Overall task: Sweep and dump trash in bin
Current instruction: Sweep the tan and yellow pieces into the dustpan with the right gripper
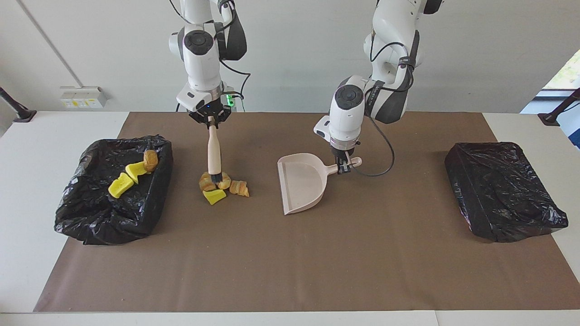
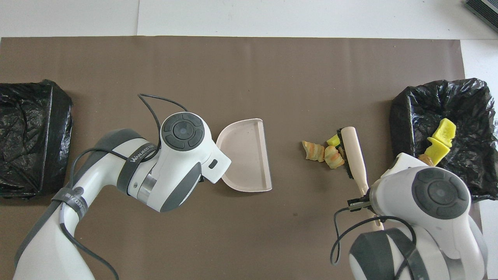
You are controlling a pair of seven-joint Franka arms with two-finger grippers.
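My right gripper (image 1: 211,123) is shut on the top of the beige-handled brush (image 1: 214,154), which is held at a slant with its dark bristles (image 1: 222,181) among the trash on the mat. That trash is three golden-brown striped pieces (image 1: 207,182) (image 1: 239,188) and a yellow wedge (image 1: 214,196); it also shows in the overhead view (image 2: 314,151) (image 2: 334,156). My left gripper (image 1: 344,166) is shut on the handle of the pale pink dustpan (image 1: 301,181), which lies flat on the mat with its open mouth toward the trash. The dustpan (image 2: 245,155) holds nothing.
A black-bagged bin (image 1: 104,226) at the right arm's end holds two yellow wedges (image 1: 120,185) (image 1: 135,170) and a brown piece (image 1: 150,159). A second black-bagged bin (image 1: 503,190) stands at the left arm's end. A brown mat (image 1: 290,262) covers the table.
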